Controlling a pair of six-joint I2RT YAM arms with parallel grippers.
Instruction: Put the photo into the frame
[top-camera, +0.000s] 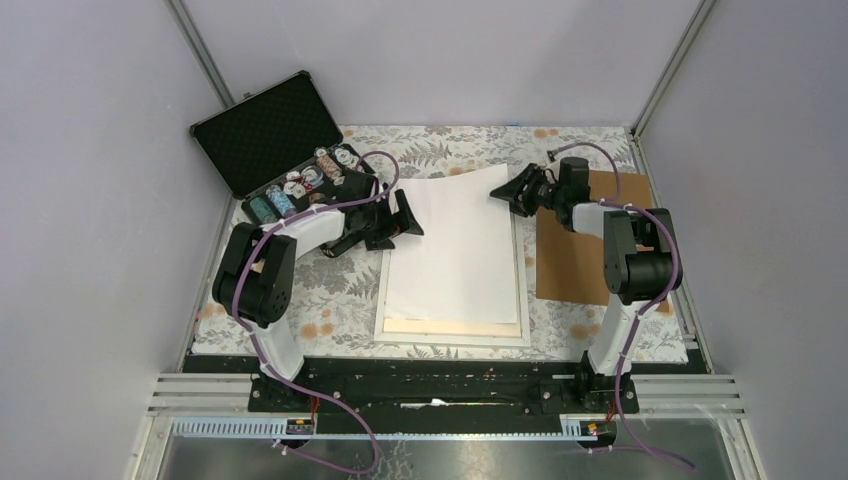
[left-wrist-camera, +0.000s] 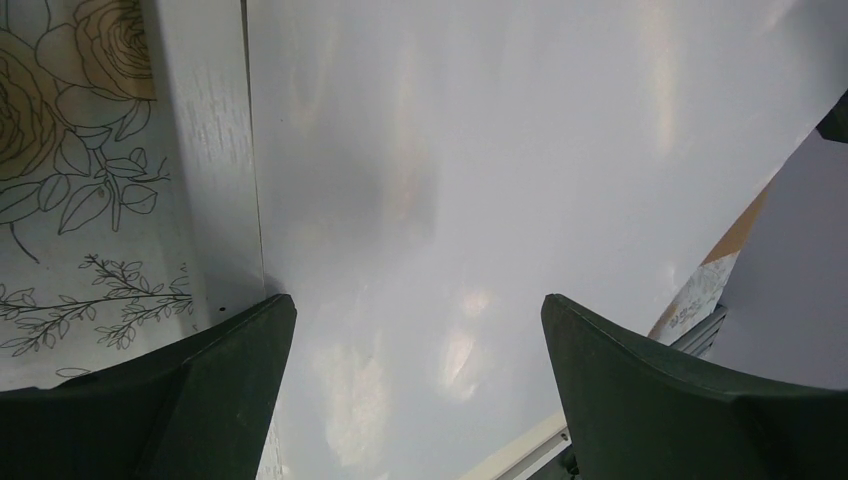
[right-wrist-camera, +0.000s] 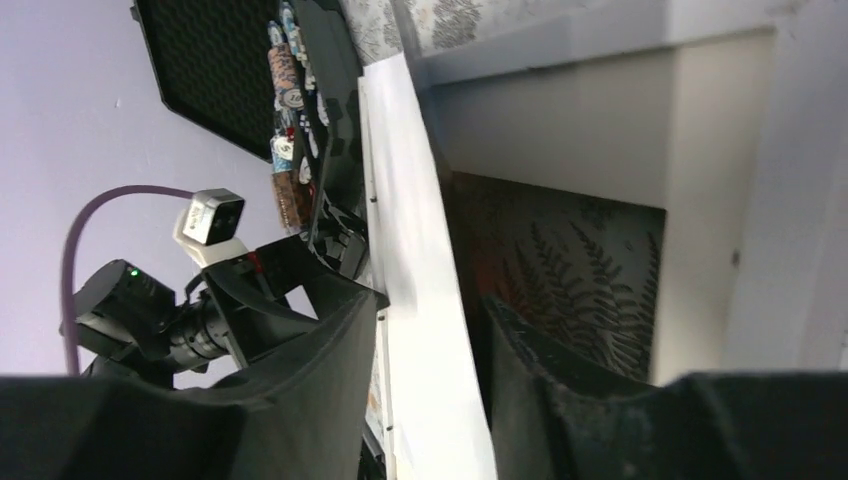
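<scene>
The photo (top-camera: 455, 245) lies with its plain white back up over the white frame (top-camera: 450, 338), its far right corner raised off it. My right gripper (top-camera: 503, 195) is at that corner. In the right wrist view the sheet's edge (right-wrist-camera: 415, 200) runs between the two fingers of my right gripper (right-wrist-camera: 430, 330), which stand apart on either side of it. My left gripper (top-camera: 408, 215) hovers open at the photo's far left edge. In the left wrist view, the left gripper (left-wrist-camera: 420, 320) has only the white sheet (left-wrist-camera: 500, 150) beneath it, with the frame's rail (left-wrist-camera: 205, 150) beside.
A brown backing board (top-camera: 575, 250) lies right of the frame under the right arm. An open black case (top-camera: 270, 130) with chips (top-camera: 300, 185) stands at the back left, close behind the left arm. A floral cloth (top-camera: 340, 290) covers the table.
</scene>
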